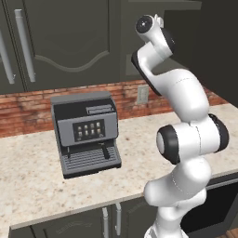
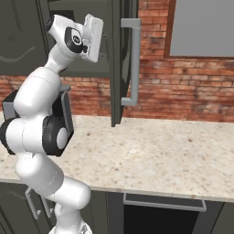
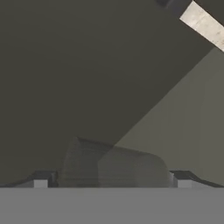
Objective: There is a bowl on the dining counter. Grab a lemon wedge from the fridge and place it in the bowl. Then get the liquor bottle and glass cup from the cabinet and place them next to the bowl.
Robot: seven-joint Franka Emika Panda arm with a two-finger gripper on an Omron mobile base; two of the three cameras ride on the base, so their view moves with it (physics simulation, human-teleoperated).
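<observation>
The glass cup (image 3: 114, 162), a greyish translucent tumbler, stands close in front of the hand on a dim cabinet shelf. My gripper (image 3: 112, 181) is open, with one fingertip beyond the cup's rim end and the other by its base end; whether they touch it cannot be told. In the right base view the white hand (image 2: 93, 33) is raised high and reaches into the upper cabinet beside its open dark door (image 2: 118, 59). The arm's wrist (image 1: 149, 24) sits at the cabinet's opening. The bowl, dining counter, fridge, lemon wedge and liquor bottle are out of view.
A grey coffee machine (image 1: 86, 132) stands on the speckled wall counter (image 1: 28, 176) left of the arm. The open door's long bar handle (image 2: 135, 61) juts over the counter (image 2: 155, 151). Brick wall and a wall socket (image 1: 142, 94) lie behind.
</observation>
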